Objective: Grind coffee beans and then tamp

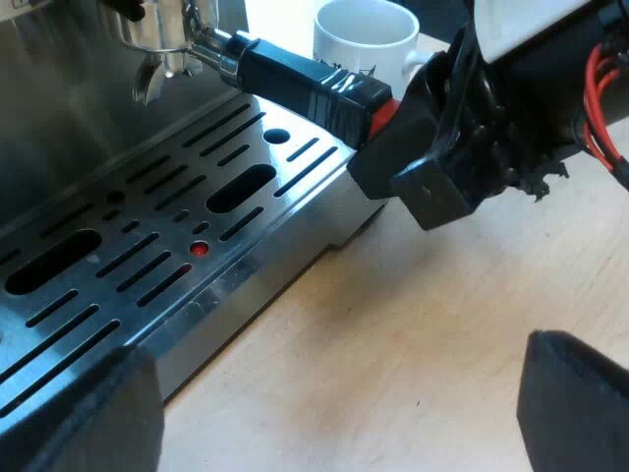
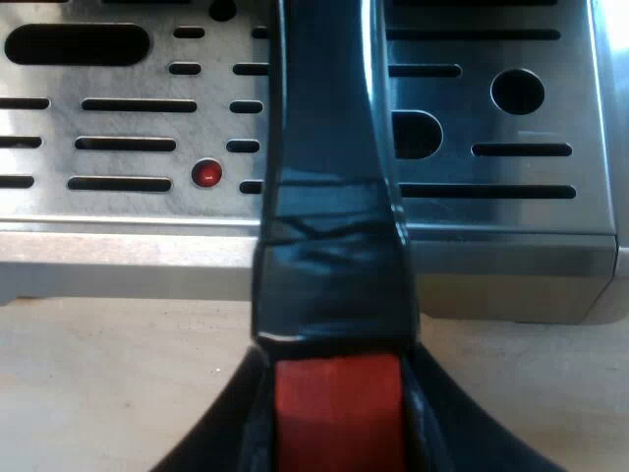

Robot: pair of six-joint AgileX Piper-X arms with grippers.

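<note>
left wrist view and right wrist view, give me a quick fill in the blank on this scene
1. The metal holder with a dark handle, locked into the steel espresso machine, has a handle end coloured ___.
2. The right gripper grips that holder by its ___.
3. The left gripper hangs over the wooden table with fingers ___.
4. The ceramic mug beyond the handle is ___.
Missing: red; handle; open; white.

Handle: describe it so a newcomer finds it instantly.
Start at the espresso machine, above its slotted steel tray. A dark handle juts from the metal holder locked in its front. Its red end, clamped in the right gripper, sets it apart from the white mug nearby.
</note>
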